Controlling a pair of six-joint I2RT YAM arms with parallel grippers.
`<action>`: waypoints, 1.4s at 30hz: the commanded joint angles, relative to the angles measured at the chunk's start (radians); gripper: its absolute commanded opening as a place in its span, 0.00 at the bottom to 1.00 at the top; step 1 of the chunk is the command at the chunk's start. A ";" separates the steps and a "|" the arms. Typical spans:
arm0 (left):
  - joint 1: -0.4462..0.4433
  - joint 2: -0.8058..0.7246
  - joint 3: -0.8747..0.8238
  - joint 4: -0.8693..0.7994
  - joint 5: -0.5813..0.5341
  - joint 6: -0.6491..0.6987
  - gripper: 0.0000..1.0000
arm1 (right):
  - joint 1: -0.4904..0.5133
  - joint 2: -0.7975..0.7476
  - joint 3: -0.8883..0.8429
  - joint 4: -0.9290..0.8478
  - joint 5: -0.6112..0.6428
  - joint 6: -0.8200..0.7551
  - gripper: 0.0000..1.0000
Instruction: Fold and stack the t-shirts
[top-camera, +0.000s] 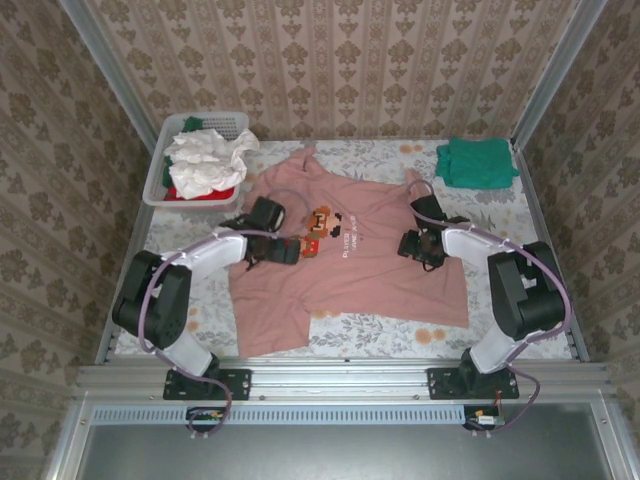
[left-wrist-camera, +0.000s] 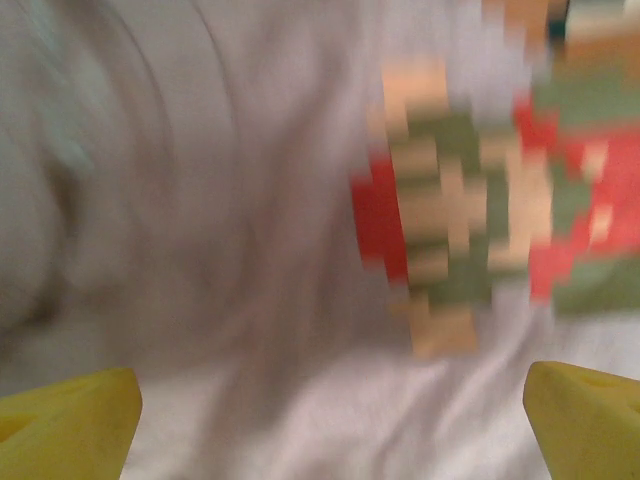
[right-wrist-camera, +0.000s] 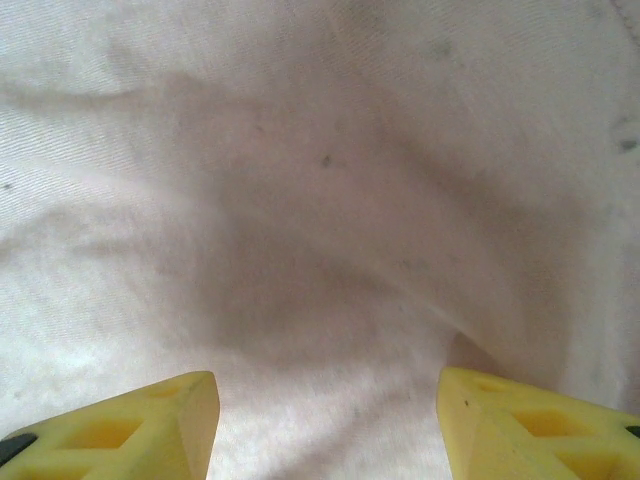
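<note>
A dusty-pink t-shirt (top-camera: 350, 280) lies spread flat in the middle of the table, its pixel-art figure (top-camera: 322, 228) on the chest. My left gripper (top-camera: 292, 249) hovers low over the chest just left of that print, open, with the print (left-wrist-camera: 470, 210) ahead of its yellow fingertips (left-wrist-camera: 70, 420). My right gripper (top-camera: 408, 245) sits over the shirt's lower part, near the hem, open, with bare pink cloth (right-wrist-camera: 320, 230) between its yellow fingertips (right-wrist-camera: 530, 425). A folded teal-green t-shirt (top-camera: 478, 162) rests at the back right. White (top-camera: 205, 160) and red (top-camera: 215, 193) t-shirts lie crumpled in the basket.
The white slatted basket (top-camera: 215, 119) stands at the back left corner, close to the pink shirt's left sleeve. Patterned walls and metal posts (top-camera: 110, 70) close in the table on three sides. The floral tablecloth (top-camera: 500, 215) shows between the pink and teal shirts.
</note>
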 joint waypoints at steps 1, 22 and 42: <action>-0.004 -0.057 -0.092 -0.013 -0.002 -0.086 0.99 | 0.004 -0.078 0.033 -0.035 -0.027 0.003 0.62; -0.059 -0.303 -0.402 0.007 0.104 -0.326 0.95 | -0.135 0.692 0.975 -0.235 -0.054 -0.053 0.59; 0.200 0.064 0.358 -0.040 0.104 -0.049 1.00 | -0.081 0.332 0.730 -0.145 -0.092 -0.122 0.71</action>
